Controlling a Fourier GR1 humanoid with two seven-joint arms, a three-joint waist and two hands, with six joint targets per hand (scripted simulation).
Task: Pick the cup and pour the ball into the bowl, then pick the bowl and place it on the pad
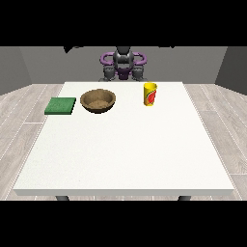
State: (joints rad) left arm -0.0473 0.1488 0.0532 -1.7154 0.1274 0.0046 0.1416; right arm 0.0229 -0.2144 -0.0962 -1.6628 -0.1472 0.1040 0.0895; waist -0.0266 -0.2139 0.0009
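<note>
None of the task's steps looks done yet, judging from how things lie; the yellow cup (pixel 150 93) stands upright on the white desk (pixel 125 154), toward the far edge and at the view's right, with nothing touching it; the ball cannot be seen, so whether it sits inside the cup I cannot tell; the brown bowl (pixel 98 101) rests near the middle of the far half, well apart from the cup, and nothing shows in it; the green pad (pixel 61 105) lies flat just beside the bowl at the view's left, bare; the robot sits behind the far edge with its arms raised out to either side, almost wholly above the view; the hand at the view's right (pixel 140 74) and the hand at the view's left (pixel 109 74) are both off the desk and hold nothing, though whether their fingers are straight or curled I cannot tell; what is left, then, is everything: taking the cup, pouring into the bowl, and carrying the bowl onto the pad.
</note>
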